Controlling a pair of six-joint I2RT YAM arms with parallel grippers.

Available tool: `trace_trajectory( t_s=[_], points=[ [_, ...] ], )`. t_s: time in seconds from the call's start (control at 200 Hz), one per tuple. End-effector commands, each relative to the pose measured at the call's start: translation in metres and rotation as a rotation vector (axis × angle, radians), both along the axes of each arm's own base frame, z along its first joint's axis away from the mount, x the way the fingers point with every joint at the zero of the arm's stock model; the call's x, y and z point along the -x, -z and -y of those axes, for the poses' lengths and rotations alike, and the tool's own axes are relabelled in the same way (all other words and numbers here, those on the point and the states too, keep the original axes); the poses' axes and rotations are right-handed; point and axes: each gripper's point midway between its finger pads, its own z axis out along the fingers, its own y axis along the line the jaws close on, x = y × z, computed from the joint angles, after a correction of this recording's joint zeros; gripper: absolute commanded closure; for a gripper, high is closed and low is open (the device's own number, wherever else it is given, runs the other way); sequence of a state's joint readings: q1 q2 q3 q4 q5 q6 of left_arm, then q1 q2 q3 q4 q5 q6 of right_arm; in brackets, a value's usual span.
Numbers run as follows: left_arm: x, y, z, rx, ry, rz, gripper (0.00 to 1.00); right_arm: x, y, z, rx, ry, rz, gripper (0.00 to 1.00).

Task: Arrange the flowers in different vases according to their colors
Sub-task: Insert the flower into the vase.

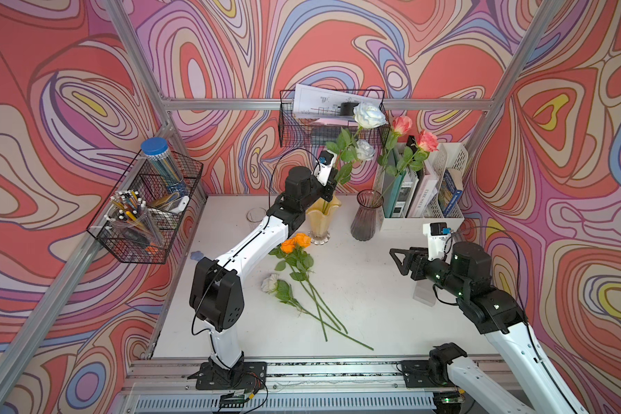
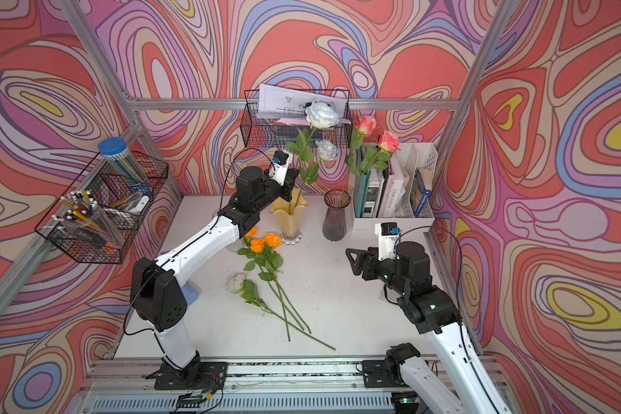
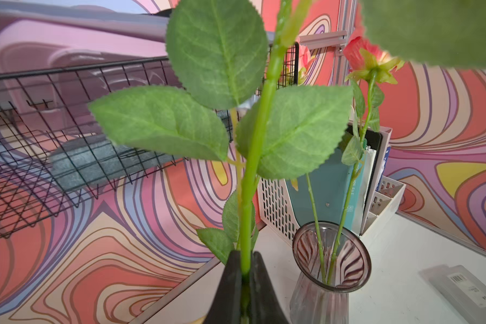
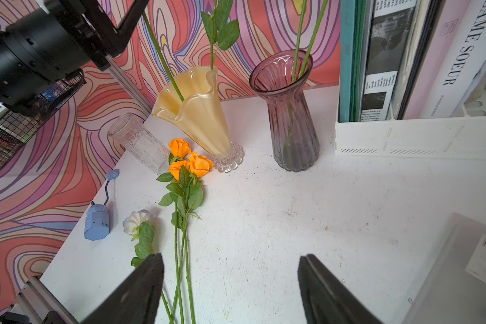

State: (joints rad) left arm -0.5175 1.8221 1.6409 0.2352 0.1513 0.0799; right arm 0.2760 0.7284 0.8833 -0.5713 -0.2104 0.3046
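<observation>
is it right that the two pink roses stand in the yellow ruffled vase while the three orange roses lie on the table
Not quite. The two pink roses stand in the purple ribbed vase, not the yellow ruffled vase, which holds white roses; both top views show it. The three orange roses do lie on the table.
</observation>
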Motion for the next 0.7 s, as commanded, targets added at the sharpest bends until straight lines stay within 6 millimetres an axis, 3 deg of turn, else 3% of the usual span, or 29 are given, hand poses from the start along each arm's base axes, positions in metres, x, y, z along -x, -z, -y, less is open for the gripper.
trace_trajectory(
  t_s=[0.0,0.3,0.426,0.581,0.696],
  points=[
    [-0.002,-0.007,-0.002,0.038,-0.009,0.030,0.82,0.001,-0.003,0.000,-0.008,-0.002,0.019,0.22],
    [0.012,-0.013,-0.018,0.032,-0.049,-0.026,0.39,0.004,-0.001,0.001,-0.016,-0.001,0.010,0.22],
    [0.027,-0.024,-0.036,0.039,-0.107,-0.060,0.35,0.005,-0.001,-0.002,-0.027,-0.011,0.004,0.22],
    [0.067,-0.037,-0.074,0.080,-0.206,-0.150,0.32,0.004,0.005,-0.004,-0.029,-0.024,-0.018,0.22],
    [0.103,-0.024,-0.097,0.050,-0.287,-0.283,0.31,0.003,0.006,-0.006,-0.037,-0.031,-0.024,0.22]
  ],
)
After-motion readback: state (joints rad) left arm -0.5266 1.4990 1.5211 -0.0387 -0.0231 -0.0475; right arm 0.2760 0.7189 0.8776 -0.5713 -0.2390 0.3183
